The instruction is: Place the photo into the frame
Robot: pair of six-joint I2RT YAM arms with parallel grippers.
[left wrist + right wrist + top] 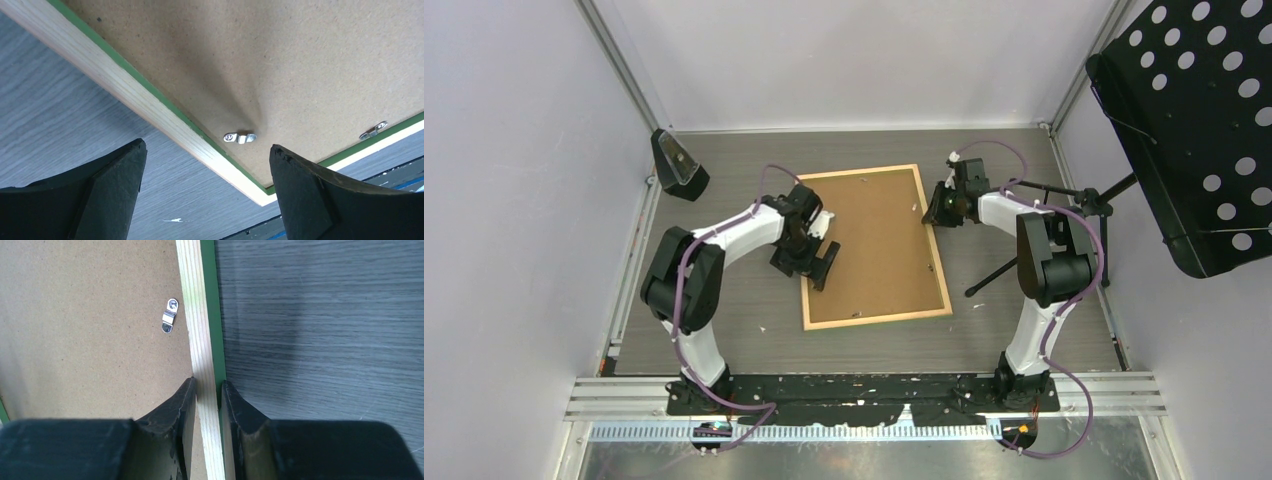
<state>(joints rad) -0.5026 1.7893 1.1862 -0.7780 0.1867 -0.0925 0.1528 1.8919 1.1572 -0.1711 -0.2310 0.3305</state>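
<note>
Clenching the pale-wood rail of the frame (194,300), right pincer (207,387) holds; left pincer (207,150) gapes.

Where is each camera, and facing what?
Top external: above, behind the bases, looking down at the table; left arm and right arm show.
Left wrist: on the left arm, facing the frame, its near-left corner; open left tool shows.
Right wrist: on the right arm, facing along the frame's right rail; right tool clamps it.
Shared: all see the backing board; both wrists, clips.
</note>
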